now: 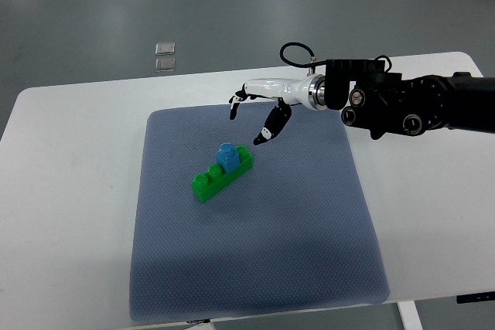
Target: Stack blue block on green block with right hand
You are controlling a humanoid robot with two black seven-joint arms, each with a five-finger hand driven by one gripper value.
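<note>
The blue block [227, 158] sits on top of the green block [222, 175], near that brick's upper-right end, just left of the frame's centre. The green block is a long studded brick lying diagonally, its lower-left end pointing toward the bottom left of the frame, with two bare studs showing on that end. Both rest on a grey-blue mat [255, 268] that covers the middle of the white bench [62, 214].

The right robot hand [259, 110] hangs above the mat, up and to the right of the stacked blocks and clear of them. Its white fingers [267, 130] with dark tips are spread and loose, holding nothing; one points down toward the blocks, the others reach toward the left, their tips curled downward. Behind the hand, a white wrist joins a black forearm [410, 106] that enters from the right edge of the frame, with a black cable looped above the wrist.

On the grey floor beyond the bench, in the upper left of the frame, lie two small clear square pieces [165, 56], one just above the other.
</note>
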